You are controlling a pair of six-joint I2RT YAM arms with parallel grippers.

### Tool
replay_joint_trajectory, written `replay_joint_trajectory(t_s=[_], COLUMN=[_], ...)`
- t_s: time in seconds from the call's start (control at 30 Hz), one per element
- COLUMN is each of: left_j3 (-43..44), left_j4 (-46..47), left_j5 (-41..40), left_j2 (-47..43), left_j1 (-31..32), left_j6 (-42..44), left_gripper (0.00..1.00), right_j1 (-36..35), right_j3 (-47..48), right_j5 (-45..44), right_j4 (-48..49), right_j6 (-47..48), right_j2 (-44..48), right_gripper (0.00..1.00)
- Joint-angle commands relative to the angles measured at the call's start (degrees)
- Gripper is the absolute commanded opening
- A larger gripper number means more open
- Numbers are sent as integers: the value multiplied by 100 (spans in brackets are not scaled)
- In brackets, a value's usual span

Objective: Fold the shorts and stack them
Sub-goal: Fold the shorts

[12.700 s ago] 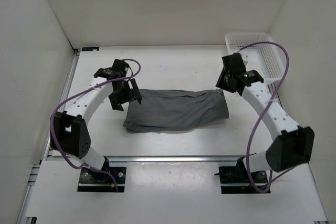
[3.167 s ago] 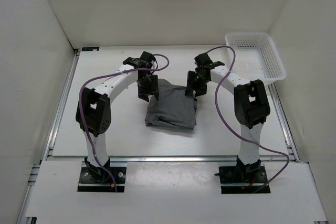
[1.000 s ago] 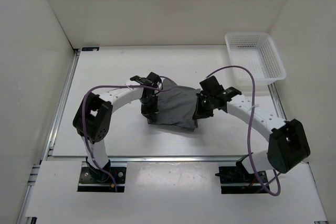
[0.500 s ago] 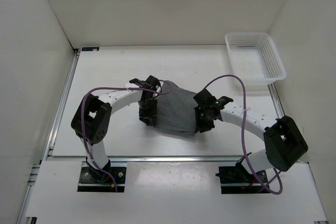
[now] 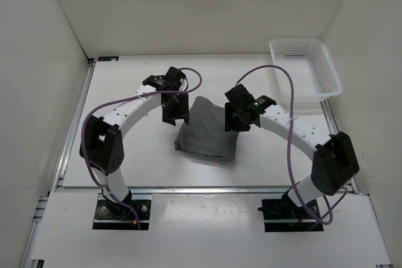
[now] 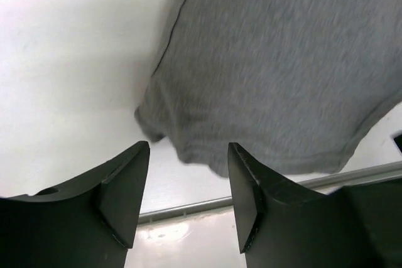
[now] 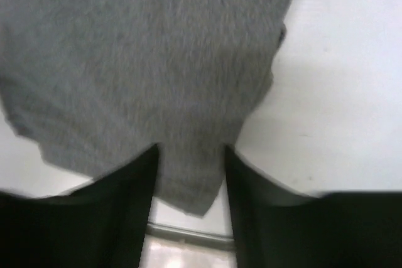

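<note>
Looking down the wrists, we see both the left pincer [image 6: 188, 149] and right pincer [image 7: 190, 150] parted, gripping nothing — the folded shorts [image 5: 207, 133] lie just ahead of each (overhead: between the two).

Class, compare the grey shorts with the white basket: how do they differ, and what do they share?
The shorts are soft grey cloth; the basket is open white mesh. The shorts lie folded mid-table; the basket stands at the far right corner. The shorts lie flat; the basket has raised walls. Both rest on the table.
</note>
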State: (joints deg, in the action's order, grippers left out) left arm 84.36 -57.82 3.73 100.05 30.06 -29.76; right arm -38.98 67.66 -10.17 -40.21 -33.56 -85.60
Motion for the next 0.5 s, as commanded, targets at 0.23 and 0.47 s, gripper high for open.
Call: replay_joint_trajectory(t_s=[0.23,0.47], left_j3=[732,-85], left_j4=[517,842], left_j5=[374,374], left_j2=[1543,1519], left_j1=[17,70], left_j6=[190,15], left_gripper=[60,57], right_j1=[347,347], right_j3=[318,572], right_j5=[218,157], right_j4=[777,865], right_j6=[122,438], right_j2=[-2029,-2584], right_gripper=[3,0])
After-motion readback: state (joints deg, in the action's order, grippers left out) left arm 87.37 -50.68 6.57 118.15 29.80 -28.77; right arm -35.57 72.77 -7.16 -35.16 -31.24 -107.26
